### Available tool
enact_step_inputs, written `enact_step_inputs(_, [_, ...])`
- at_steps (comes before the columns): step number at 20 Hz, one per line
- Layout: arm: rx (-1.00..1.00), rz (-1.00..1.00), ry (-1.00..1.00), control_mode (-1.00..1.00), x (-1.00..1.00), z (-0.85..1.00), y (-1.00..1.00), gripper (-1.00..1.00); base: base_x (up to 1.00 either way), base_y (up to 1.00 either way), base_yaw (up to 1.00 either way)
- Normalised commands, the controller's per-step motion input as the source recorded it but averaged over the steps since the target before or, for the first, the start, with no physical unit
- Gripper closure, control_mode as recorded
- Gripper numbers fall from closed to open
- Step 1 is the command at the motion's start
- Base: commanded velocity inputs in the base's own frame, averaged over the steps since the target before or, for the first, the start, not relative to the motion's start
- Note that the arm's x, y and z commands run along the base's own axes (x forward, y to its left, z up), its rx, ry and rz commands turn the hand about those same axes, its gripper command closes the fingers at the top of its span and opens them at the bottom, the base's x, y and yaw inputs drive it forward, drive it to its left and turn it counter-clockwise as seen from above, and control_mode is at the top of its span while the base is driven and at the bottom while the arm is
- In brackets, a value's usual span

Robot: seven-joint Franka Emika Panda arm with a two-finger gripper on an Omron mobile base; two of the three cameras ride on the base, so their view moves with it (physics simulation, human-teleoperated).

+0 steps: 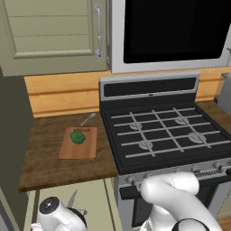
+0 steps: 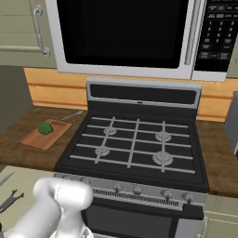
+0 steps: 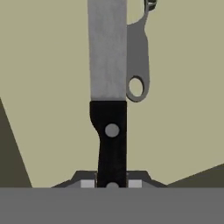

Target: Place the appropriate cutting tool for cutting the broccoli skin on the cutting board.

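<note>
Two things sit on the brown counter [image 1: 45, 158] in the left base view: a light wooden cutting board [image 1: 79, 145] just left of the black stove [image 1: 164, 133], and a small dark-green broccoli [image 1: 78, 136] resting on the board's far half. A thin silver utensil [image 1: 88, 119] lies on the counter just beyond the board's far edge. Low in this view, beside the arm's white wrist, a pointed silver blade tip [image 1: 72, 198] shows inside the pale open drawer under the counter.

From the right base view, the board [image 2: 46, 135] lies at the left, close beside the stove [image 2: 135, 148], with the broccoli [image 2: 45, 128] on it, below the microwave [image 2: 125, 35].

Seen from the hand, the gripper [image 3: 112, 184] is clamped on the knife [image 3: 109, 87]: its black riveted handle runs down between the two fingertips [image 3: 88, 183], which press it from both sides, and the grey blade runs straight up and out of view. Behind the blade lies a grey peeler [image 3: 139, 65] with a hole in its handle end, on a pale beige surface [image 3: 48, 87].
</note>
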Motion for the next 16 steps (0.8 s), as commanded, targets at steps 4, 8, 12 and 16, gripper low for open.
enact_step_inputs(4, [0.00,-0.09,0.00,-1.00,0.01,0.57,-0.41,1.00,0.00,0.00,0.00])
enact_step_inputs(8, [0.04,-0.05,0.00,-1.00,-0.23,0.61,-0.34,1.00,0.00,0.00,0.00])
enact_step_inputs(12, [0.12,-0.06,0.01,-1.00,-0.39,0.95,0.00,1.00,0.00,0.00,0.00])
enact_step_inputs(16, [0.14,-0.09,0.00,-1.00,-0.68,0.96,-0.01,1.00,0.00,0.00,0.00])
